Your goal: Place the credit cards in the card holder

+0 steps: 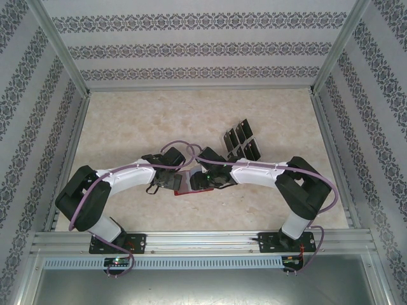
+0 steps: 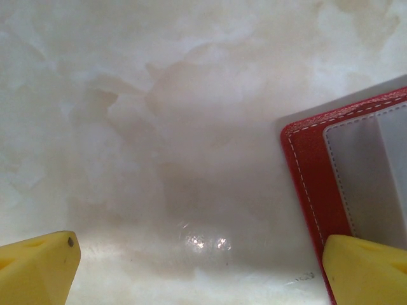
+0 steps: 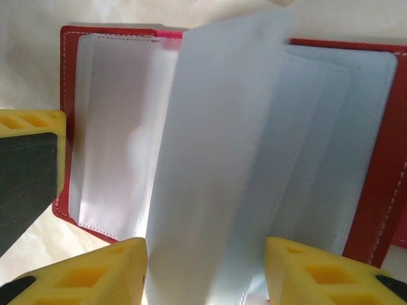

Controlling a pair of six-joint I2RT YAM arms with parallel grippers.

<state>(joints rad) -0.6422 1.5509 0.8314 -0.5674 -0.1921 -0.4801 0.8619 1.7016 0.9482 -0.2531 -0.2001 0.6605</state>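
Observation:
The card holder (image 1: 185, 188) is a red wallet lying open on the table between my two grippers. Its clear sleeves (image 3: 216, 159) fan upward, and one sleeve stands between the fingers of my right gripper (image 3: 206, 279), whose jaws are apart. My left gripper (image 2: 203, 273) is wide open just above the table, with its right finger (image 2: 369, 270) over the card holder's (image 2: 311, 171) red edge. That yellow finger (image 3: 25, 127) also shows at the wallet's left side. Several black credit cards (image 1: 240, 143) stand upright behind my right gripper (image 1: 200, 180), apart from both grippers.
The cards sit in a clear slotted stand (image 1: 249, 151) at the table's centre right. Metal frame rails (image 1: 70, 184) and patterned walls close in the table on three sides. The arms' cables (image 1: 184, 147) loop above the grippers.

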